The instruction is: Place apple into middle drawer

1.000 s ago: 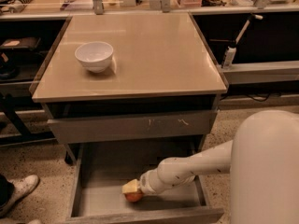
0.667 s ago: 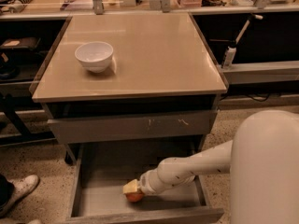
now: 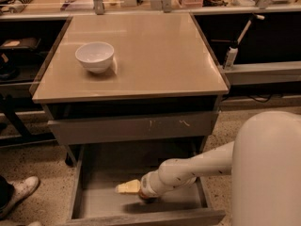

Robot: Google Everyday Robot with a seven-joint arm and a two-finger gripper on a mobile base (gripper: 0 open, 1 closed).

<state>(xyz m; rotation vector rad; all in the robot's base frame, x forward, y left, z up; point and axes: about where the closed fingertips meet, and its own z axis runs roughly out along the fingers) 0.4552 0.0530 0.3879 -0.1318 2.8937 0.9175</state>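
The middle drawer [image 3: 101,204] is pulled out at the bottom of the cabinet, showing its smooth grey floor. My gripper [image 3: 128,187] reaches into it from the right on the white arm [image 3: 197,166] and sits low over the drawer floor near the middle. Only a small dark red sliver of the apple [image 3: 147,199] shows, under the wrist and down on the drawer floor. I cannot tell whether the gripper touches it.
A white bowl [image 3: 95,56] stands on the tan tabletop [image 3: 160,51] at the left. A closed grey drawer with pale scratches [image 3: 131,127] sits above the open one. A person's shoe [image 3: 16,192] is on the floor at the left. My white body [image 3: 270,173] fills the lower right.
The apple showed clearly below the gripper tip before; now only a sliver shows under the wrist. The arm has hardly moved.
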